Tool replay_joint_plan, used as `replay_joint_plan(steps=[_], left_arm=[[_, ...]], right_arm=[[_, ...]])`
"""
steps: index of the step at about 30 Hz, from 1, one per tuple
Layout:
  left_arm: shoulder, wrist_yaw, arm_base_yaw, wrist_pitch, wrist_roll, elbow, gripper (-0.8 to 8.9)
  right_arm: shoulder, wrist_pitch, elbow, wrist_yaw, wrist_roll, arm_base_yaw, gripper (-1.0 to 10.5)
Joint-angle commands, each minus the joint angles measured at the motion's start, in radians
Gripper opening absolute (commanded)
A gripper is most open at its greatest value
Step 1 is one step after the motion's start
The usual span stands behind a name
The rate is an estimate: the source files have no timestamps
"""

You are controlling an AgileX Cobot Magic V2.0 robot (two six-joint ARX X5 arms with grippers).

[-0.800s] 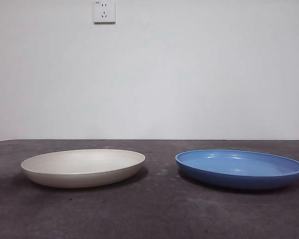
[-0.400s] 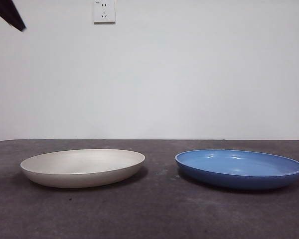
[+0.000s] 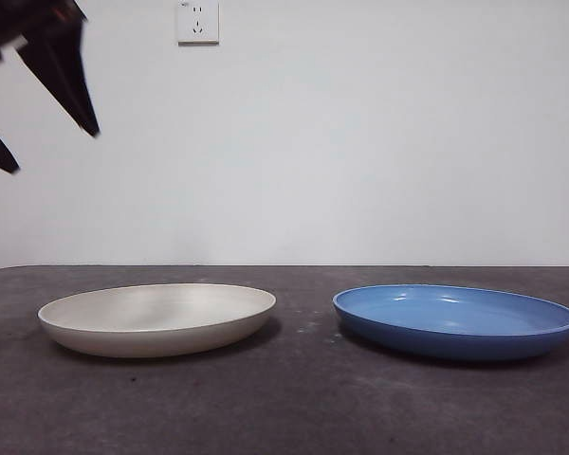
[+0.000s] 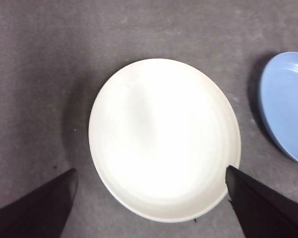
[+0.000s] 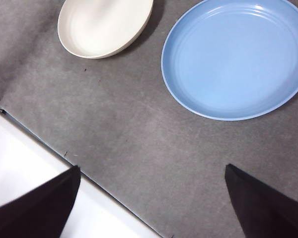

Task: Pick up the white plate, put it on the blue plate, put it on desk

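While both plates lie flat and untouched on the counter (image 3: 303, 408), the left hand (image 3: 47, 142) hangs high over the white plate (image 3: 157, 318), its jaws spread wide apart and holding nothing. The right hand (image 5: 149, 208) waits above the counter's near edge, jaws likewise apart and empty. The white plate sits beside the blue plate (image 3: 455, 320), close but not touching, a strip of bare counter between them. The likely trouble is the low curved rim: it offers little to bite, so a jaw that lands too shallow could slip off, push the plate toward the blue one, or tip it. Lifted by one edge, the plate may sag and drag. Open counter lies all round the white plate, so approach is free from any side
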Motion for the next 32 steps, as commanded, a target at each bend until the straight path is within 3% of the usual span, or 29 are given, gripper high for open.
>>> replay_joint_plan(steps=[1, 15, 32], left_arm=[[0.093, -0.009, -0.002, 0.011, 0.025, 0.056, 4.68], [0.386, -0.028, -0.002, 0.096, 0.031, 0.105, 4.67], [0.511, -0.028, -0.001, 0.144, 0.031, 0.105, 4.29]], right_arm=[[0.006, 0.008, 0.019, -0.002, 0.011, 0.003, 4.7], [0.006, 0.015, 0.019, -0.001, 0.01, 0.003, 4.7], [0.006, 0.031, 0.019, -0.001, 0.01, 0.003, 4.7]])
